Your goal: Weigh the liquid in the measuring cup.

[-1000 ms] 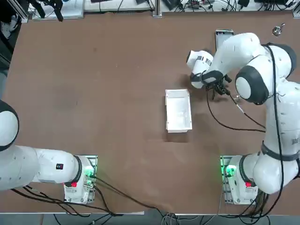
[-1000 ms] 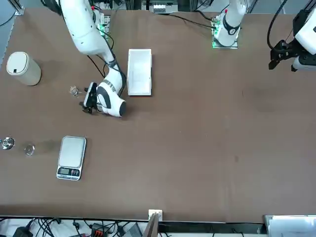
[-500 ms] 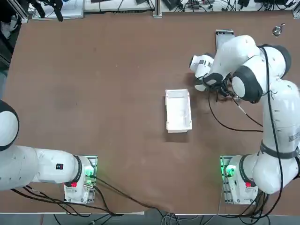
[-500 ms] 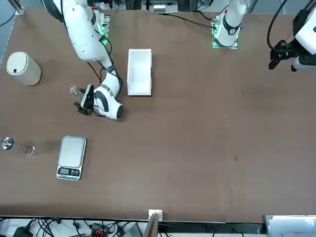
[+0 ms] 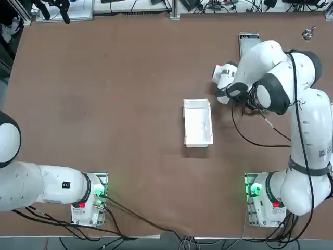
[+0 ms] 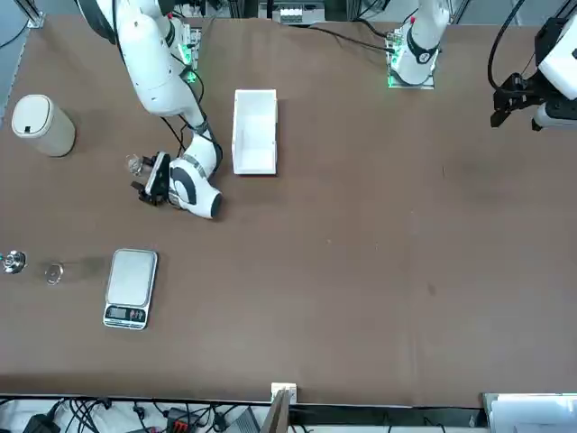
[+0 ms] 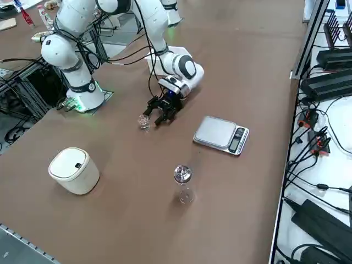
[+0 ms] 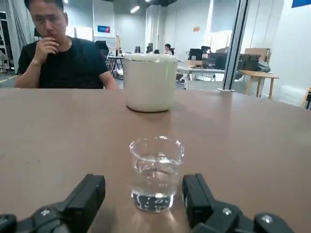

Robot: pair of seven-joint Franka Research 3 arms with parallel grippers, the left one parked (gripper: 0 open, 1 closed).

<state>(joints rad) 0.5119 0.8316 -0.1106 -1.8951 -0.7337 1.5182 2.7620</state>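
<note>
Right gripper (image 6: 144, 183): position changed. In the front view it now sits further toward the left of the frame than a second ago, its open fingers level with the table and closer to the measuring cup (image 6: 134, 164), which earlier stood clear of it. In the wrist view the fingertips (image 8: 88, 194) flank the cup (image 8: 156, 173) without touching it.

Right arm: posture changed. In the top view the white forearm (image 5: 250, 57) is now more folded in the upper right of the frame, and the wrist (image 5: 225, 75) sits slightly further right and lower than before.
</note>
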